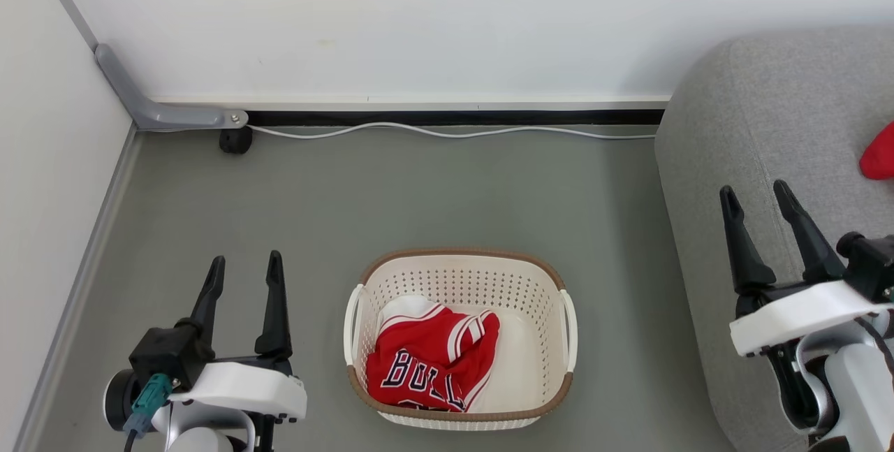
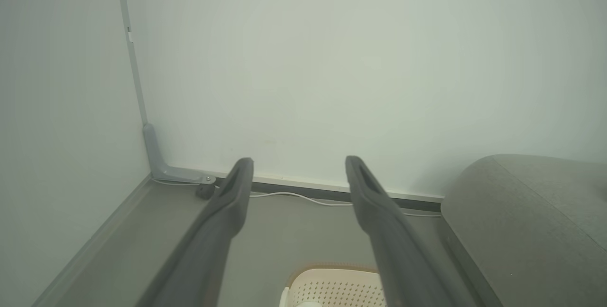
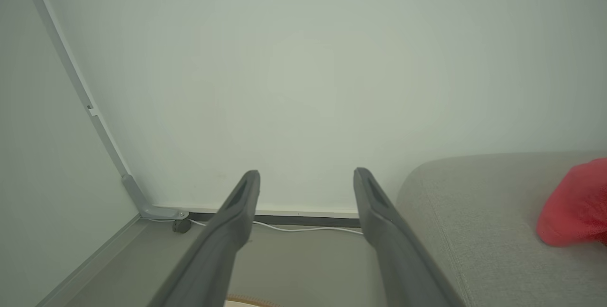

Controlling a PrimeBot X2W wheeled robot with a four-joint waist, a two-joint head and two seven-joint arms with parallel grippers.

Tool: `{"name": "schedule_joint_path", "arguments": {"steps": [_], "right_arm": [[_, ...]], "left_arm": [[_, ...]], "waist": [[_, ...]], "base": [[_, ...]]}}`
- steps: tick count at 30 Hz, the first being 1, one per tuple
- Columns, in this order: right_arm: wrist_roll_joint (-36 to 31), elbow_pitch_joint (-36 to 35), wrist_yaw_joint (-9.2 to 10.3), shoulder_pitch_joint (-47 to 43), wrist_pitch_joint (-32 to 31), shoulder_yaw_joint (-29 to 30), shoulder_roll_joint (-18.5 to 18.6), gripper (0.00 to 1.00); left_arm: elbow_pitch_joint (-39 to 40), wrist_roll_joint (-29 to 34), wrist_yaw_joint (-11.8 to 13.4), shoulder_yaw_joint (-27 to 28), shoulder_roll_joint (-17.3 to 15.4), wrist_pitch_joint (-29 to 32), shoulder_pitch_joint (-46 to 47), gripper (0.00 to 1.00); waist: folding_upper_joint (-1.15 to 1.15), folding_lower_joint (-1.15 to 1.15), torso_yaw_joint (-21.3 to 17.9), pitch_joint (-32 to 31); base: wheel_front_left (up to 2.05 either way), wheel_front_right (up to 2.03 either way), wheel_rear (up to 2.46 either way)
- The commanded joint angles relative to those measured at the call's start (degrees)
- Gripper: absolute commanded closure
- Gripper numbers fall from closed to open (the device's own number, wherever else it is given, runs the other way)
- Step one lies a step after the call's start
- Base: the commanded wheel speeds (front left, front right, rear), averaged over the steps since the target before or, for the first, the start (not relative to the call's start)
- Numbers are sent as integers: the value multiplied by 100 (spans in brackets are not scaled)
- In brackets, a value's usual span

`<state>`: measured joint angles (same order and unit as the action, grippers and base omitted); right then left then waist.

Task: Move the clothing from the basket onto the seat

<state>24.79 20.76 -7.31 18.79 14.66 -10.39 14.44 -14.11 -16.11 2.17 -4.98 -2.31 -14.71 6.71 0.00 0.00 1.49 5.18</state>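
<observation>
- Both claws are empty and spread wide. The left claw (image 1: 246,257) hangs over the floor (image 1: 419,200) just left of the basket (image 1: 461,283). The right claw (image 1: 753,188) is up over the front edge of the seat (image 1: 768,103).
- Clothing check: the red jersey (image 1: 429,361) is crumpled in the bottom of the basket, bunched toward the near-left wall. The plain red garment (image 1: 878,153) is lying on the seat, way over on the right. So I'd call this half done, with the jersey left to go.
- Biggest worry imo: the jersey sits low and close to the wall. A claw coming in at a slant could clip the brown rim, or just shove that light basket across the floor instead of getting any fabric.
- Second one: if it only pinches a top fold or a bit of trim, the rest will trail. That could snag on the rim and tip the basket, or slip free mid-carry.
- There's bare floor between the basket and the seat, so a weak grip probably means the jersey lands there.
- The seat's edge is rounded. Let go too near the front and the thing may slide right off.
- The right arm is already close to the cushion, so a careless swing could bump it or drag the plain red garment.
- The white cable (image 1: 454,132) along the wall is well apart from everything, so no issue there.
</observation>
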Motion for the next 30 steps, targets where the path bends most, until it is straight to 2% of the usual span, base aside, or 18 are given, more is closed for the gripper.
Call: {"name": "schedule_joint_path", "arguments": {"steps": [1, 18, 30], "right_arm": [[-38, -191, -18, -113, 34, -31, 11, 0], [-426, -411, -18, -1087, 34, 310, -270, 0], [-593, -489, -18, -1359, 34, 540, -433, 0]], "left_arm": [[235, 79, 53, 230, -56, -29, 13, 0], [721, 129, 221, 88, -56, -29, -913, 0], [730, 171, 174, 38, -56, -29, -1137, 0]], "waist": [[0, 0, -37, -59], [0, 0, -121, -344], [0, 0, -65, -448]], "base": [[0, 0, 0], [0, 0, 0], [0, 0, 0]]}}
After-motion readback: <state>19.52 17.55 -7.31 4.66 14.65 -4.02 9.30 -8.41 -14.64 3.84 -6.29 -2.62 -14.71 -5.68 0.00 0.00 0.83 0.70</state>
